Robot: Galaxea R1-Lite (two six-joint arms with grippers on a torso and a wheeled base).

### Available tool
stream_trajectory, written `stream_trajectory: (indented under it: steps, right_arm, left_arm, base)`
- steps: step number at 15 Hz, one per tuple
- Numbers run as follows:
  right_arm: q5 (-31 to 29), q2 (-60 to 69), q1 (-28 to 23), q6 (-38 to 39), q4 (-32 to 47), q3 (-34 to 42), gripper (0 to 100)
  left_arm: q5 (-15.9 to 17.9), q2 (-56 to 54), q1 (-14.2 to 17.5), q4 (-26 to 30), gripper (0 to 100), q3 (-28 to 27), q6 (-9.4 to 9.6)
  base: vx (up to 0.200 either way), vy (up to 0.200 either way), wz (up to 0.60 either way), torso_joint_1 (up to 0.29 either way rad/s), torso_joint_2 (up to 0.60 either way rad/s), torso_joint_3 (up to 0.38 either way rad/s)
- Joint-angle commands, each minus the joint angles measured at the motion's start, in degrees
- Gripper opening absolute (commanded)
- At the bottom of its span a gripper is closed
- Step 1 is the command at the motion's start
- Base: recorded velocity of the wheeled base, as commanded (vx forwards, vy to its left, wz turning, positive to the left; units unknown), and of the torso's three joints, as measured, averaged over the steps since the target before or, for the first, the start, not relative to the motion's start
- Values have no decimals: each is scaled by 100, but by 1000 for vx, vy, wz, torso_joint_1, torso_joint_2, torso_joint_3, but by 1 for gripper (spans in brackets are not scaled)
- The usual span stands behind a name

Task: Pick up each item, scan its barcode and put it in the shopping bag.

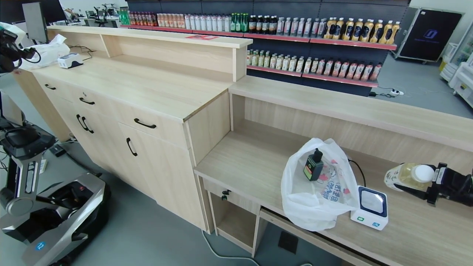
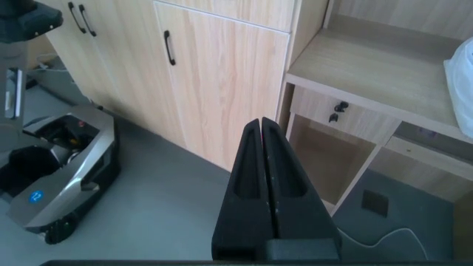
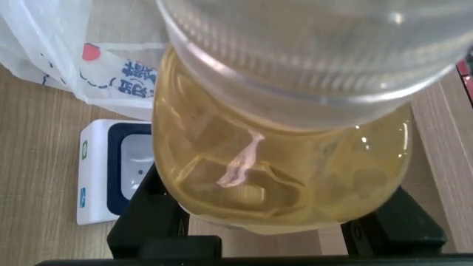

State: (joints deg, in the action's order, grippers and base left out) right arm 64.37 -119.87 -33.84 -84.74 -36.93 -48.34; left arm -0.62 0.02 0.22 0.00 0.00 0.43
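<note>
Left wrist view shows you the left gripper (image 2: 261, 124) with its jaws pressed together on nothing, over the floor beside the cabinet. On the lower counter (image 1: 244, 159) sits the white shopping bag (image 1: 314, 207), its red and blue lettering too small to read. Inside is a dark bottle (image 1: 314, 167) with a green and red label. Just to its right stands the scanner (image 1: 370, 208). Farther right, your right gripper (image 1: 433, 183) clamps a bottle of yellow drink (image 1: 402, 176), held sideways above the counter.
</note>
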Motion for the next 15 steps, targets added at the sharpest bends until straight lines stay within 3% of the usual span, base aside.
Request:
stream_trajectory:
  steps: [1, 8, 15]
  right_arm:
    - [-12, -124, 35, -43, 10, 0, 0]
    - [-152, -423, 185, -676, 107, -123, 0]
    - [-161, -678, 440, -693, 54, -422, 0]
  left_arm:
    - [1, -2, 4, 0, 0, 0, 1]
    - [1, -2, 4, 0, 0, 0, 1]
    - [-8, -2, 4, 0, 0, 0, 1]
  base:
    - [0, 0, 0, 0, 0, 0]
    - [0, 0, 0, 0, 0, 0]
    - [0, 0, 0, 0, 0, 0]
